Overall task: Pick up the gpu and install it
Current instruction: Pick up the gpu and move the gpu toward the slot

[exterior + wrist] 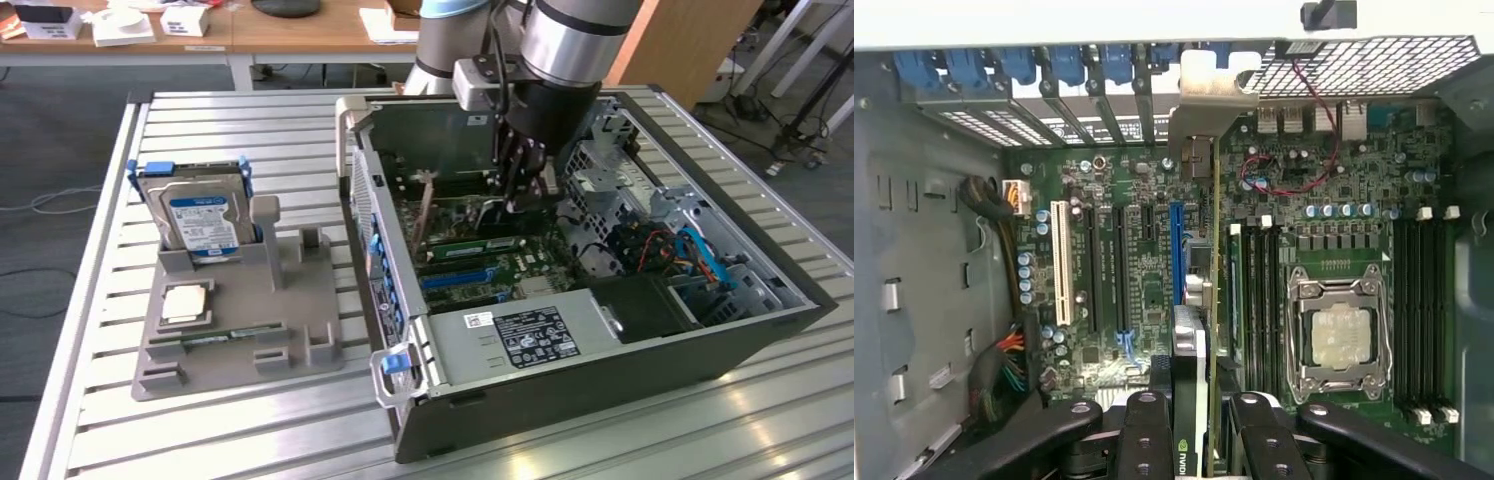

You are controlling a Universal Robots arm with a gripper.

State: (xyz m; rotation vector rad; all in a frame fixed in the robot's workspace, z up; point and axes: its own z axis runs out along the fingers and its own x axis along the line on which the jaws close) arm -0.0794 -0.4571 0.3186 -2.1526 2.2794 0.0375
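Note:
The gpu (1199, 300) stands edge-on over the motherboard (1124, 200), right beside the blue expansion slot (1176, 240). Its silvery bracket (1204, 105) reaches the row of rear slot openings. My gripper (1204, 445) is shut on the card, one black finger (1144, 440) on each side of it. In the exterior view the gripper (525, 195) hangs low inside the open computer case (601, 380), over the board. Whether the card's edge sits in the slot I cannot tell.
The CPU socket (1341, 335) and memory sticks (1254, 290) lie close beside the card. The power supply (534, 335) and the case walls hem the arm in. On the exterior view's left, a grey fixture (240, 320) holds a hard drive (200, 215).

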